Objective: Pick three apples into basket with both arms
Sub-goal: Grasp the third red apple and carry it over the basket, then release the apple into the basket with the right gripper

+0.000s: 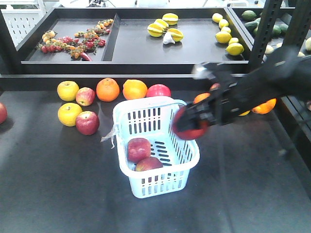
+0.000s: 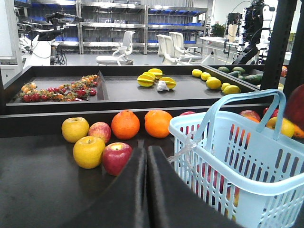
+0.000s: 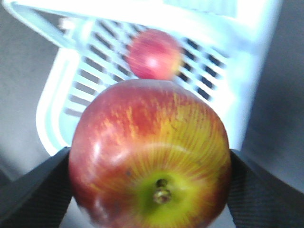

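Gripping a red apple (image 3: 151, 154) streaked yellow-green at its stem, the right fingers (image 3: 28, 190) hover above the basket (image 1: 187, 158).

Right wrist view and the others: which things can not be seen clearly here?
- Right wrist view: pale blue slotted plastic basket blurred; held red-yellow streaked apple hides its floor.
- Front view: right gripper motion-blurred.
- Left wrist view: left gripper cut off below; basket wall hides apples.

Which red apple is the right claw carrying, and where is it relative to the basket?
The red apple gripped in the right claw, hanging over the basket's right rim. The other two lie on its floor, the rest on the table.
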You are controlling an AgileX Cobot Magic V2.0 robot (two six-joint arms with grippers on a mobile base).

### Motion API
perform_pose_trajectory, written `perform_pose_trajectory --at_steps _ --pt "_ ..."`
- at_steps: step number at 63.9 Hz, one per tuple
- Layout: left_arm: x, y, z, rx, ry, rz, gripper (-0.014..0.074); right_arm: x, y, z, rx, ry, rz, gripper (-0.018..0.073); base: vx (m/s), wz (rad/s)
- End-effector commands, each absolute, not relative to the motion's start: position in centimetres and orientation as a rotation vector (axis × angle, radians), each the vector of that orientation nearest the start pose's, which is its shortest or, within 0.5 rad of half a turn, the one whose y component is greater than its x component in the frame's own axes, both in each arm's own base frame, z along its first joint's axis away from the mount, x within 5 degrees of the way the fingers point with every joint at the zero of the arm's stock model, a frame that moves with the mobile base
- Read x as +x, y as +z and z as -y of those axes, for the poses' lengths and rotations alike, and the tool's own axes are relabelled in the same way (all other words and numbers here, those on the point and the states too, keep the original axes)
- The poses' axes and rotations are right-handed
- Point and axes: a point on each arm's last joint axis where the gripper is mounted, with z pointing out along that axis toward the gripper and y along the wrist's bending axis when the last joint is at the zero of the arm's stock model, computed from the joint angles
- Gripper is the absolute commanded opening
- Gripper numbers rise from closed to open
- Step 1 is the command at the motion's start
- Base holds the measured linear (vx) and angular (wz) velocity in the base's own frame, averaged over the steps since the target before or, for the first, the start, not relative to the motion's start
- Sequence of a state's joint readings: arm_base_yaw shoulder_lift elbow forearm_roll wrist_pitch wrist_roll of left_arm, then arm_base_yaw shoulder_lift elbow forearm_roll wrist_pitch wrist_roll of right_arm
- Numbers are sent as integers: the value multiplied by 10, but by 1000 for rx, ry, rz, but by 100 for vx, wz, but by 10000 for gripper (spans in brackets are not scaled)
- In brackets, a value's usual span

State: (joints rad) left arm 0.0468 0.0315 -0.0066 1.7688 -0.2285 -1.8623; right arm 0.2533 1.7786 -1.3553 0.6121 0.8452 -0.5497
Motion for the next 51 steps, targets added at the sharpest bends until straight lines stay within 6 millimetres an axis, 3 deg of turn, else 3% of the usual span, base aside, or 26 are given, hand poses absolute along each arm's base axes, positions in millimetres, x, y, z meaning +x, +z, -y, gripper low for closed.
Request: perform_pose_trajectory --at_steps 1,9,18,39,46,51 --pt "59 217 15 45 -195 -1548 -8 360 270 -152 -611 635 -2427 -4 0 0" --pt "59 217 15 45 -195 -1548 -8 366 251 -168 -616 634 -2438 5 0 0" --pt "59 217 15 45 -195 -1548 -8 371 236 -170 -604 655 -2465 76 0 0" --pt "59 217 16 48 -198 -1549 -8 375 233 -170 -609 631 -2444 567 0 0" --pt "59 217 16 48 -198 -1549 -8 375 233 -170 -601 630 -2442 650 0 0" --pt "59 217 16 48 -198 -1549 -8 375 233 -170 -592 633 -2446 662 0 0"
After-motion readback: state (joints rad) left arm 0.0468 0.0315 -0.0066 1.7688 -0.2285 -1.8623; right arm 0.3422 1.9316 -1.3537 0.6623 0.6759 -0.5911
